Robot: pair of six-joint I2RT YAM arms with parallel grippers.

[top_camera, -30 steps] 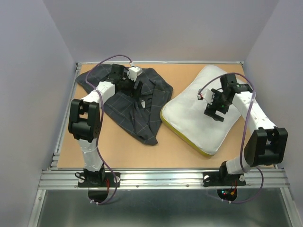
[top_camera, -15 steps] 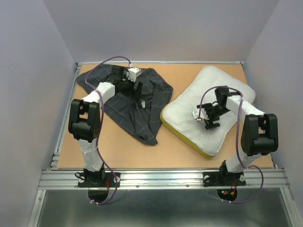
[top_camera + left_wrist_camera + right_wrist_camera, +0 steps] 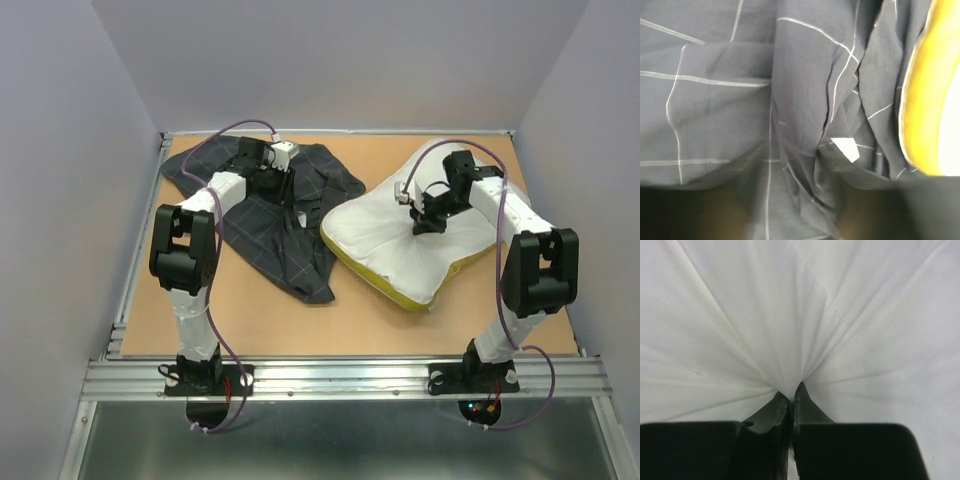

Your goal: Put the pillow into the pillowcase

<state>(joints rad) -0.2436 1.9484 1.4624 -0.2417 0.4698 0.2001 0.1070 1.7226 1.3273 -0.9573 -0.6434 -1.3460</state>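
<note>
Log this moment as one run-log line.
stage: grasp | right pincer: shut, pinching pillow top face | left pincer: on pillowcase, grip unclear | pillow: outside pillowcase

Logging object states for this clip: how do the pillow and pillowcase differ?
The pillow is white, yellow-banded and plump; the pillowcase is dark grey, grid-lined and crumpled flat. The right gripper pinches the pillow's face; the left gripper is at the pillowcase. Both lie on the table.

From my station I see a tan tabletop with a thin metal border along its left side. An aluminium rail crosses the near edge, with a dull steel sheet below it. Pale lavender walls close in three sides.
</note>
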